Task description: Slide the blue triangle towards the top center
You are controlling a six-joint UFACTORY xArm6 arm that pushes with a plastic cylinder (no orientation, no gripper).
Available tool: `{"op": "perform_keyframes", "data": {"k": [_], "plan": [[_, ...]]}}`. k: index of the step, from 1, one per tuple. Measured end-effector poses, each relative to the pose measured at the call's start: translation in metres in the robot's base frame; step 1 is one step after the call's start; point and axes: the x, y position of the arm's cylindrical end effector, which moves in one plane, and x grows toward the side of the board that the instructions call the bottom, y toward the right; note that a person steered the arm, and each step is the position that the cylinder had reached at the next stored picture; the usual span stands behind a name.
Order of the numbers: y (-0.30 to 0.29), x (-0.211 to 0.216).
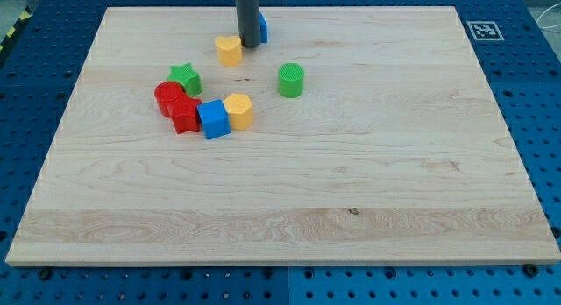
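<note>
Wooden board (368,165) | tool tip (250,46) touching blue triangle (262,26)

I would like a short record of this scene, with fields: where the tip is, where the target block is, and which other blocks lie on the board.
tip: my tip is near the view's top centre, against the blue triangle
target: blue triangle, mostly hidden behind the rod
nearest other block: yellow heart-like block, to the view's left of the tip
alone: green cylinder
cluster: green star, red cylinder, red star, blue cube, yellow hexagon
surface: wooden board
</note>
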Motion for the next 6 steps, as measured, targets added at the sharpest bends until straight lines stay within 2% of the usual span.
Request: {"op": "perform_keyframes", "data": {"k": [2,6], "plan": [[0.037,0.011],[0.048,-0.004]]}}
